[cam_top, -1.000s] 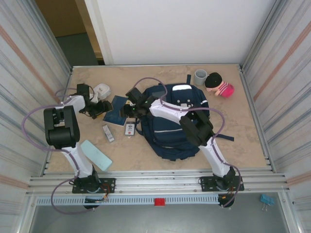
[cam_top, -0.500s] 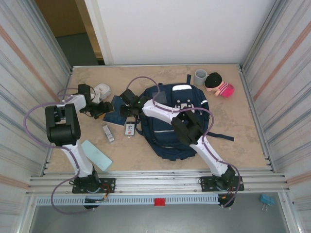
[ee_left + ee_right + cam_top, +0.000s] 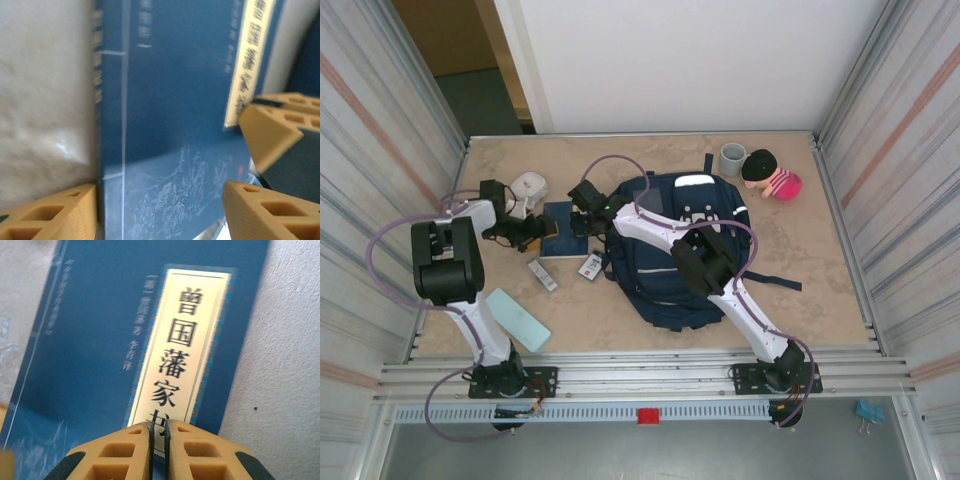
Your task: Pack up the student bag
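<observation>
Where the blue book [image 3: 560,218] lay beside the student bag [image 3: 680,255], its edge was straddled by the parted left gripper [image 3: 532,232]; the right gripper [image 3: 158,427] was held over it, fingers together.

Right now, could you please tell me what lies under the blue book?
The blue book rests on the beige table, whose surface shows beside its edges in both wrist views. Whatever sits directly beneath the cover is hidden by the book itself.

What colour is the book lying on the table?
The flat paper book is dark blue, with a cream label of black writing. Right wrist view shows it best.
</observation>
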{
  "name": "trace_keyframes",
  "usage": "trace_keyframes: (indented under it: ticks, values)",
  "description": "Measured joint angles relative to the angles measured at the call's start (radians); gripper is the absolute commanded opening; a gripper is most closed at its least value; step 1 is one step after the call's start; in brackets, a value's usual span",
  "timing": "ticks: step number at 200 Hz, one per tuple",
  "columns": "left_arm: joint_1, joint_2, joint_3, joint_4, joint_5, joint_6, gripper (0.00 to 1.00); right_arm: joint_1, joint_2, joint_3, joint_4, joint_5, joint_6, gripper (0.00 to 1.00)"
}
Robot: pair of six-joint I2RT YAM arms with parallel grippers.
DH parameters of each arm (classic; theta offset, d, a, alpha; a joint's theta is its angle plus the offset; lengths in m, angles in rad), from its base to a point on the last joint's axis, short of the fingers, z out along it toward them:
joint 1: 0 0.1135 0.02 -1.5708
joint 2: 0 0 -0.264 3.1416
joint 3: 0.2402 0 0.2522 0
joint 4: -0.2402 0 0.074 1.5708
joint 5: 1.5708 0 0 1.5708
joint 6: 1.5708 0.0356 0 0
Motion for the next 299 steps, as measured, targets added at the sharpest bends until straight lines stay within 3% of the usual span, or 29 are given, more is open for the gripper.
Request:
trace_keyframes:
  ticks: [52,100,131,152,172,212,263,299]
  values:
    - [0.0,-0.069,-0.037,0.015,0.087,-0.052,0.64,-0.002,0.0,0.0,0.0,-0.004,0.0,0.11]
    - [0.0,-0.046,-0.045,0.056,0.061,-0.108,0.35,-0.006,-0.014,-0.048,0.056,-0.023,0.004,0.11]
    - [-0.017,-0.046,-0.045,0.084,0.045,-0.124,0.09,-0.011,-0.034,-0.088,0.095,-0.034,0.004,0.15]
    - [-0.036,-0.071,-0.064,0.111,0.022,-0.146,0.01,-0.016,-0.063,-0.14,0.132,-0.045,0.005,0.21]
    - [-0.055,-0.143,-0.101,0.135,0.001,-0.156,0.0,-0.02,-0.113,-0.209,0.152,-0.054,0.005,0.28]
    - [-0.063,-0.411,-0.152,0.195,0.014,-0.156,0.0,-0.042,-0.34,-0.446,0.209,-0.079,0.009,0.49]
    - [-0.095,-0.737,-0.265,0.389,0.18,-0.172,0.0,-0.087,-0.77,-0.753,0.367,-0.115,-0.001,0.61]
    - [-0.179,-0.838,-0.325,0.539,0.288,-0.236,0.0,-0.118,-1.078,-1.038,0.521,-0.256,-0.006,0.73]
